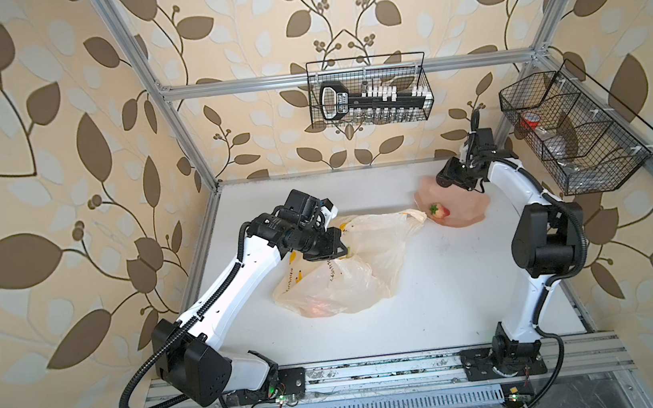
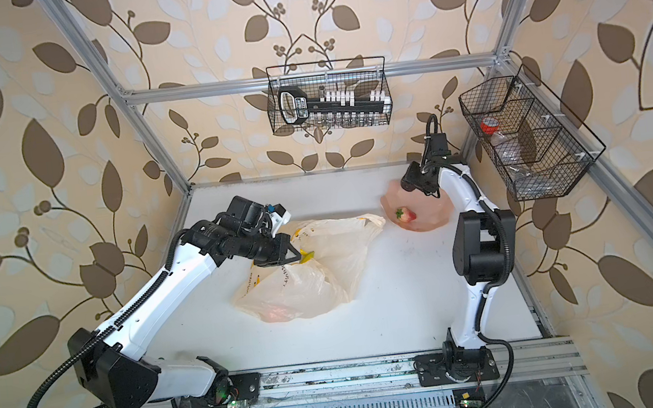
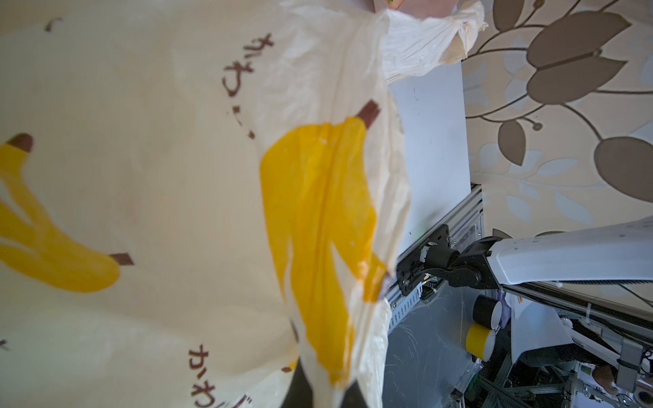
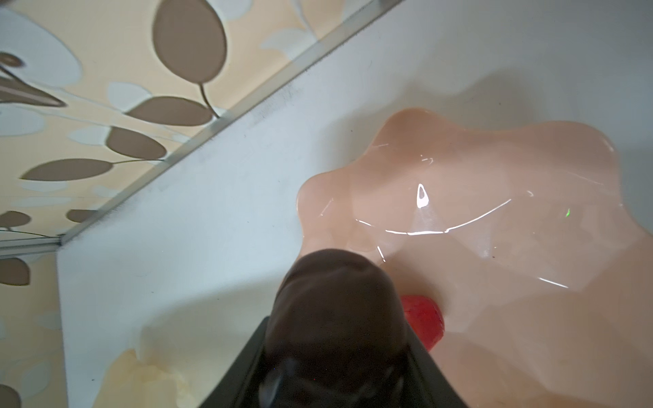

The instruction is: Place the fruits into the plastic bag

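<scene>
dark purple-brown fruit (image 4: pixel 335 318): clamped in right pincer (image 1: pixel 441 181), above pink plate (image 1: pixel 464 216) at the far right of the surface (image 1: pixel 453 303). strawberry (image 1: pixel 439 210): lying on plate. plastic bag (image 1: pixel 350 282): mid-surface, edge pinched tight in left pincer (image 1: pixel 338 251). handling: lift clear of plate, carry to the held-up mouth, release low inside. writing: brown japanese kana on bag, only partly legible.

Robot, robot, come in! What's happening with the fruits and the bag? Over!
Left gripper shut on plastic bag. Right gripper shut on dark brown fruit over pink plate. One strawberry on plate. Nothing between plate and bag.
</scene>
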Available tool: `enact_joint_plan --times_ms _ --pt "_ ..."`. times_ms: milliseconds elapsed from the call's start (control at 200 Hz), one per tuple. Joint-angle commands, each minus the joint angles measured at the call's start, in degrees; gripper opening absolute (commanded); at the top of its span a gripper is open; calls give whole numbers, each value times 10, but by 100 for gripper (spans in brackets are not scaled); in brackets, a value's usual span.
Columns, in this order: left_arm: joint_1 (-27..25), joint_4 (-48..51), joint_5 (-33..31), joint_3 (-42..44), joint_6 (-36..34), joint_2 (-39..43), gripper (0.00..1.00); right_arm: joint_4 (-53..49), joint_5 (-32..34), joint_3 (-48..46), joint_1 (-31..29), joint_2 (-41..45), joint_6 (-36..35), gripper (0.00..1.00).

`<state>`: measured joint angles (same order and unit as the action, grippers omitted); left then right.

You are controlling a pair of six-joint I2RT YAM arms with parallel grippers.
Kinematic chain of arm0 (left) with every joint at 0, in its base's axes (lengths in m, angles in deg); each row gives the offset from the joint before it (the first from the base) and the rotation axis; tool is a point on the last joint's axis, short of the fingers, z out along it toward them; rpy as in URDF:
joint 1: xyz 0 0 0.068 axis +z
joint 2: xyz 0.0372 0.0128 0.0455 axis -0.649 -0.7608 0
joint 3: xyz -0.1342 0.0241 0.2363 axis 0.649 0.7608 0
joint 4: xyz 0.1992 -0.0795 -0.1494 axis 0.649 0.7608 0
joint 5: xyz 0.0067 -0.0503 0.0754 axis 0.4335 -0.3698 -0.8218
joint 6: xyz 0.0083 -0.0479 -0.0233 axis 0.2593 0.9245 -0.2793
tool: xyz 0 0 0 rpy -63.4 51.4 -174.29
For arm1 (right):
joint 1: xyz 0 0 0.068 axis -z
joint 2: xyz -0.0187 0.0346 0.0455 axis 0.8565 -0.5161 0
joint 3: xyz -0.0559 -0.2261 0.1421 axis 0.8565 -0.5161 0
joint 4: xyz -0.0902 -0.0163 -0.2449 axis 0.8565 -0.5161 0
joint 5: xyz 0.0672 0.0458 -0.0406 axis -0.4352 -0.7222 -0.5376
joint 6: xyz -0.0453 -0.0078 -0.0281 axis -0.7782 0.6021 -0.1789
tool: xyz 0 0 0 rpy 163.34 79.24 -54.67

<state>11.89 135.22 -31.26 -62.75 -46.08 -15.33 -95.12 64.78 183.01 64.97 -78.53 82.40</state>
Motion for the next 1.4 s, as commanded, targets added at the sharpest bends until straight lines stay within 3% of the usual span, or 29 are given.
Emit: enact_joint_plan --times_ms 0,365,735,1100,1395 --pt "-5 4 -3 -4 -8 19 0 42 -55 -22 7 24 27 36" --pt "-5 4 -1 -9 -8 15 0 206 -159 -181 23 134 124 34" --pt "-4 3 -2 -14 -10 7 0 439 -255 -438 25 299 239 32" --pt "-4 1 -3 -10 -8 5 0 528 -299 -635 21 465 327 30" --pt "-5 -1 -4 -9 -5 4 0 558 -305 -748 -18 564 374 30"
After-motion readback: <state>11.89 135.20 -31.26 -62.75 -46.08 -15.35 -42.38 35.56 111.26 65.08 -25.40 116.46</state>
